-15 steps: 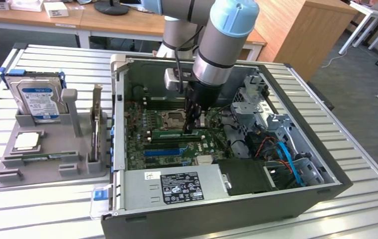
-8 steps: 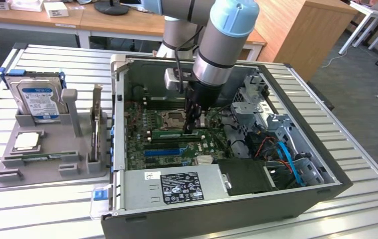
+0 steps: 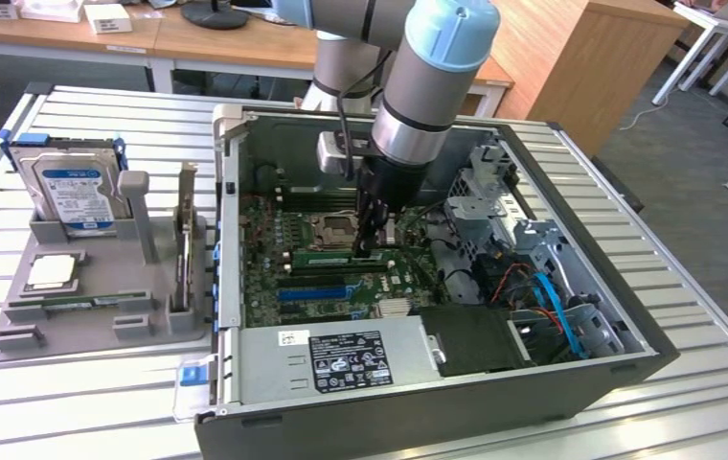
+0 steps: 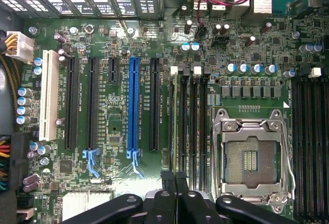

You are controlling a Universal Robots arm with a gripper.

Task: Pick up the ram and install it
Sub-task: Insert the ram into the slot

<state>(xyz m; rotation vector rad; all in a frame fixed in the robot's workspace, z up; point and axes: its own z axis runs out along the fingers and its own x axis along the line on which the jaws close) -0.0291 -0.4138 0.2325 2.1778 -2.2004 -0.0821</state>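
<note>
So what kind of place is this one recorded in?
Probably a robotics lab or workshop set up for PC assembly: an open computer case on a slatted metal table, a grey fixture holding a hard drive beside it, and wooden office desks behind.

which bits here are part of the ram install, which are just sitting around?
In the job: ram on the motherboard beside the CPU socket; tool, shut, down at the ram; PC case.
Lying about: hard drive, processor chip and expansion card on the grey tray.
</note>
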